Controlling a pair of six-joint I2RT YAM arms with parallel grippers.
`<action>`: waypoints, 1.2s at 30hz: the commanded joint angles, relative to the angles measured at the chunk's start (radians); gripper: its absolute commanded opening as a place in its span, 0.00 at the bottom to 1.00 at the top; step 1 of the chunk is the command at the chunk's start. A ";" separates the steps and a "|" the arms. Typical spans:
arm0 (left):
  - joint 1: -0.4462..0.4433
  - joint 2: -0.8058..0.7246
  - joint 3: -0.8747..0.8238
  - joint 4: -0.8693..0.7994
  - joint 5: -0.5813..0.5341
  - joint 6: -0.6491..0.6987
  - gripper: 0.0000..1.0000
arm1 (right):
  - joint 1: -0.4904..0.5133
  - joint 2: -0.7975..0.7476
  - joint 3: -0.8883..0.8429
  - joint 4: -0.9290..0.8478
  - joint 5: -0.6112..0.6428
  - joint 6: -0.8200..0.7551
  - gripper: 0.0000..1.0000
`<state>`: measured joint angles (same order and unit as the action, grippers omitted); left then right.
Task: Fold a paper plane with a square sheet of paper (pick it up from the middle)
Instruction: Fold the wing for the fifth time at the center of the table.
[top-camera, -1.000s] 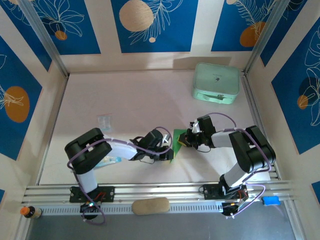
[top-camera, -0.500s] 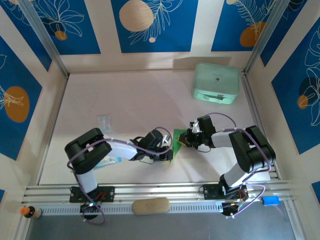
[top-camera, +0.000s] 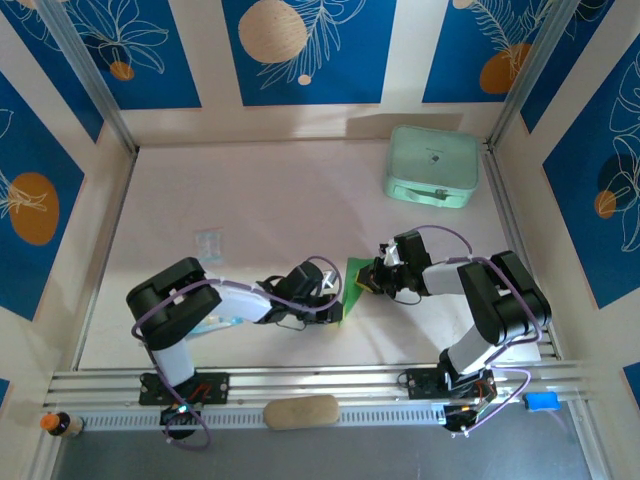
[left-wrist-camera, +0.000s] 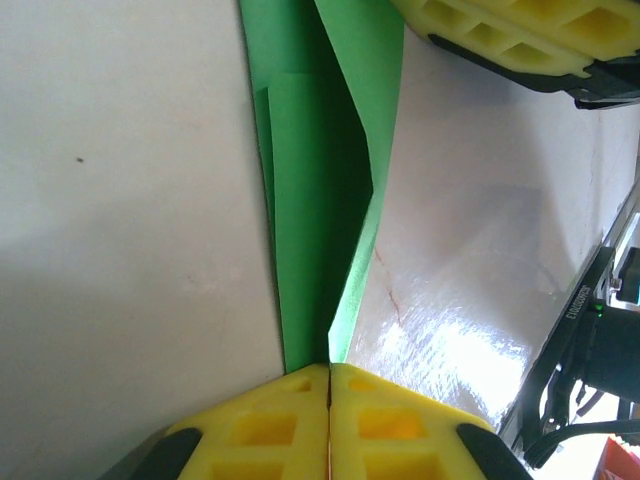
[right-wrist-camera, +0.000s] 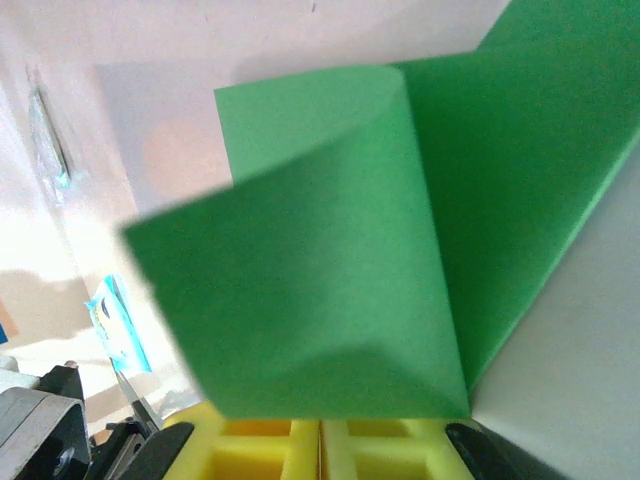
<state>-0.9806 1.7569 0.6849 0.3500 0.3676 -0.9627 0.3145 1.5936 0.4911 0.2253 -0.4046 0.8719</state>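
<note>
Since both arms meet at the near middle of the table (top-camera: 280, 200), the green sheet (top-camera: 352, 284) lies stretched between them, partly folded and raised off the surface along one side; the left gripper (top-camera: 335, 306) has its yellow pads pressed together on the sheet's near end, and the left wrist view shows the paper (left-wrist-camera: 315, 200) running straight away from those closed jaws (left-wrist-camera: 330, 400) toward the other arm's yellow fingers (left-wrist-camera: 500, 35); the right gripper (top-camera: 368, 286) is likewise closed flat on the opposite end, with a folded flap (right-wrist-camera: 330, 260) rising just above its pads (right-wrist-camera: 320, 445). The long axis of the sheet therefore runs from one pair of jaws to the other, and the left gripper is nearer the front edge than its partner; any further crease probably depends on one end staying pinned while the other turns. The mint case (top-camera: 432, 166) sits well apart at the far right; a clear packet (top-camera: 208, 243) lies off to the left; nothing stands between the grippers but the paper itself.
</note>
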 joint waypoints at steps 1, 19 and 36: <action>-0.024 0.032 -0.058 -0.189 0.025 -0.002 0.06 | 0.002 0.042 -0.014 -0.076 0.067 0.005 0.08; -0.034 -0.025 -0.127 -0.143 0.019 -0.024 0.09 | 0.000 0.038 -0.013 -0.085 0.074 0.005 0.08; -0.014 -0.118 0.071 -0.202 -0.007 0.067 0.08 | 0.002 0.038 -0.016 -0.073 0.060 0.010 0.08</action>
<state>-1.0016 1.6157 0.6731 0.1627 0.3378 -0.9424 0.3149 1.5940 0.4919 0.2253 -0.4046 0.8719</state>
